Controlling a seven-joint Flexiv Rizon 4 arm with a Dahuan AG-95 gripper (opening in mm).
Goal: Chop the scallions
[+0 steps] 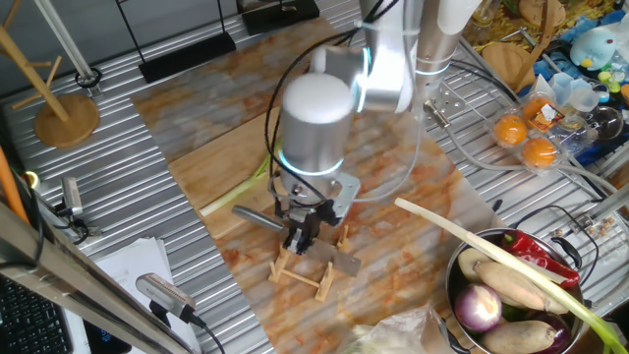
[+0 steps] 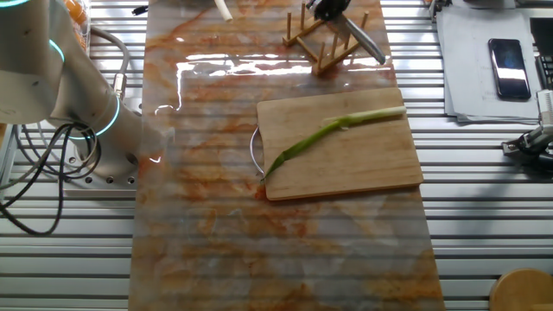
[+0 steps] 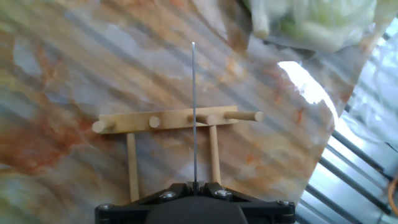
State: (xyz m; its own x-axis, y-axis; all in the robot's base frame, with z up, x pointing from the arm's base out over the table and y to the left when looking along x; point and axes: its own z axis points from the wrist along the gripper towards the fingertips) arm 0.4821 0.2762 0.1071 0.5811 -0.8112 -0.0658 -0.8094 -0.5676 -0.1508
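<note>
The scallions [image 2: 337,130] lie as one slim green stalk slanting across the wooden cutting board [image 2: 363,168], the pale end to the right. In the one fixed view only a bit of the scallions [image 1: 243,187] shows left of the arm. My gripper [image 1: 305,233] is away from the board, over the small wooden rack [image 1: 305,272], shut on the knife [image 1: 257,215]. In the hand view the knife [image 3: 193,112] appears edge-on as a thin line running from my gripper [image 3: 194,185] across the rack [image 3: 174,121]. The grey handle [image 2: 367,47] sticks out beside the rack [image 2: 320,39].
A metal bowl [image 1: 462,270] of vegetables, with a long pale leek [image 1: 491,251] lying across it, stands at the front right. Oranges in a plastic box [image 1: 526,128] sit behind it. A cabbage [image 3: 311,22] lies beyond the rack. A phone [image 2: 508,69] rests on papers.
</note>
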